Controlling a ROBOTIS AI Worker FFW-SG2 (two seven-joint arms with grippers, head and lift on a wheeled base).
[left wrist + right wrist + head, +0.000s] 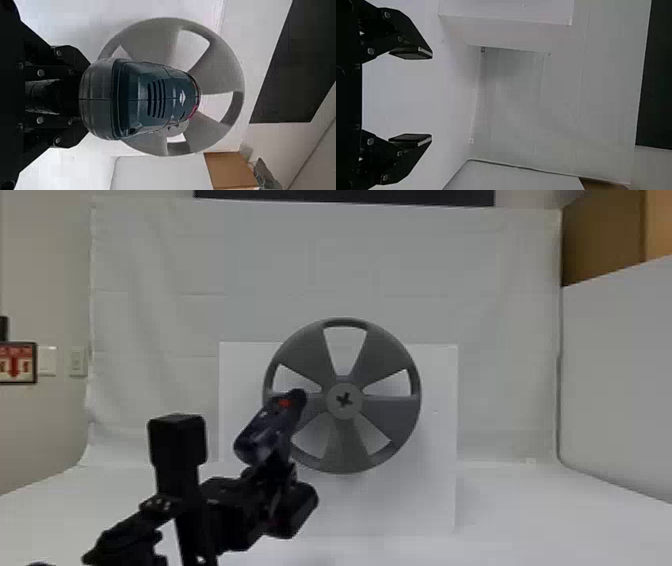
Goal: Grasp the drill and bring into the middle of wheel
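Left gripper [272, 470] gripping drill [265, 432] tight; nose [299, 395] pointing forward and right by wheel's [347, 447] left side, middle [345, 411] lying just right.

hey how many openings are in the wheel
5: top, upper left, upper right, lower left and lower right of the wheel; the drill partly covers both left ones.

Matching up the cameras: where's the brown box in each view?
Head view: brown box, upper right corner.
Left wrist view: box just past the wheel.
Right wrist view: box, a sliver at the picture's edge.
Shared landmark: white side panel adjoining it.
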